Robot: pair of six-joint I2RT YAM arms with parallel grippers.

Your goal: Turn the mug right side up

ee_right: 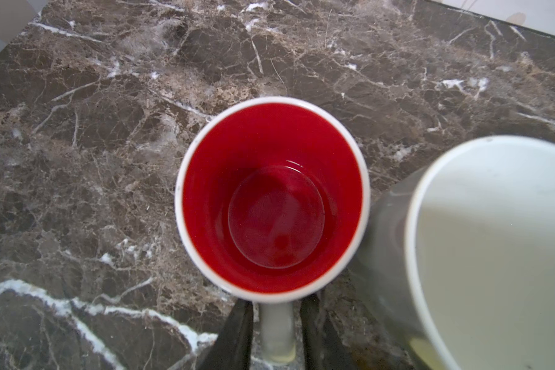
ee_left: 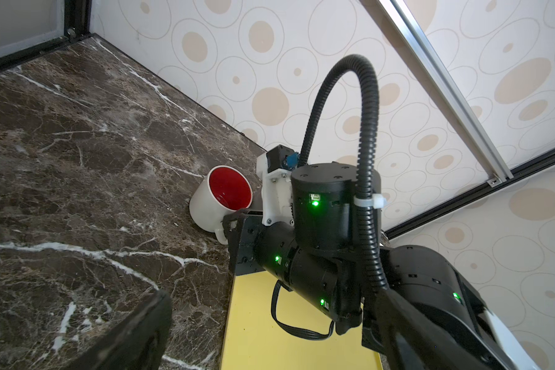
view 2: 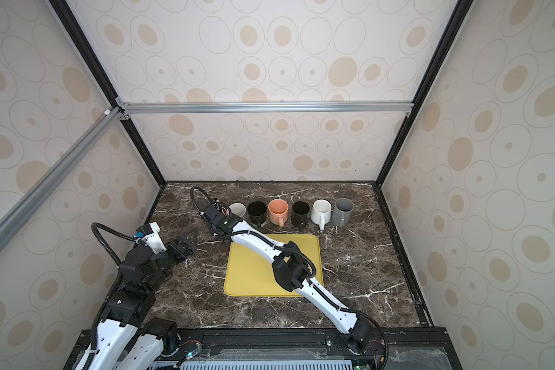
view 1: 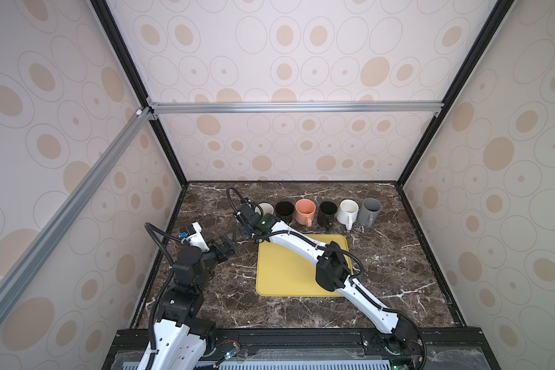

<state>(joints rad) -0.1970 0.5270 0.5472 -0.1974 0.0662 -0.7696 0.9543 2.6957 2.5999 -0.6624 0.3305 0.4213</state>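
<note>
The mug (ee_right: 271,198) is white outside and red inside. It stands upright on the marble with its mouth up, and shows in the left wrist view too as the mug (ee_left: 221,198). My right gripper (ee_right: 277,307) is open a little. Its dark fingers (ee_right: 237,333) stand on either side of the mug's handle (ee_right: 276,330), with a thin gap on each side. In both top views the right wrist (view 1: 253,221) covers this mug. My left gripper (view 1: 228,242) hangs wide open and empty to the left of it, also seen as the left gripper (ee_left: 269,336).
A white mug with a pale inside (ee_right: 494,250) stands right beside the red one. Further along the back row are a black mug (view 1: 285,209), a peach mug (view 1: 305,209), another black mug (view 1: 328,211), a white mug (view 1: 348,211) and a grey mug (view 1: 369,209). A yellow mat (view 1: 285,275) lies mid-table.
</note>
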